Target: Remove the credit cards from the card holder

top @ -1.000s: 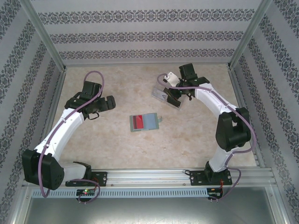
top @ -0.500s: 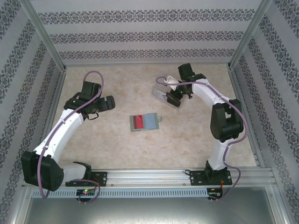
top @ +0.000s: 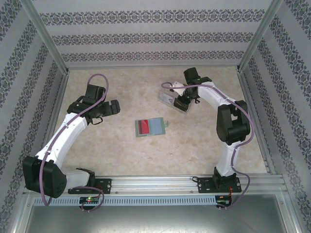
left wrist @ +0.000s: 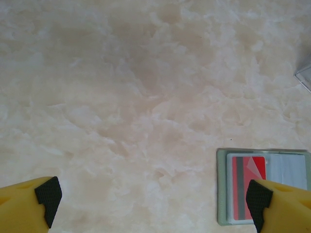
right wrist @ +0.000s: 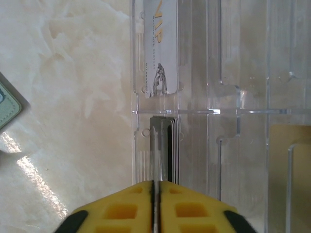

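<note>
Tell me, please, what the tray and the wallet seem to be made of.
Tray: clear rigid plastic, glossy; the table shows through its walls. Wallet: matte grey-green, likely leather or imitation, judging by the seamed edge; the look leaves open which.

Clear tray (right wrist: 243, 58): runs off top, right and bottom edges in the right wrist view. In its left slot, white card (right wrist: 161, 53), top cut off, print illegible. Nearer in that slot, edge-on card (right wrist: 158, 145), near end hidden between the pinched fingers of the right gripper (right wrist: 154, 188). At the tray's right, tan card (right wrist: 290, 165), cut by two edges. Left of the tray, card holder (right wrist: 7, 108), one corner in frame. Left wrist view: a finger (left wrist: 279, 208) of the left gripper (left wrist: 153, 206) covers part of the red card (left wrist: 242, 179).
</note>
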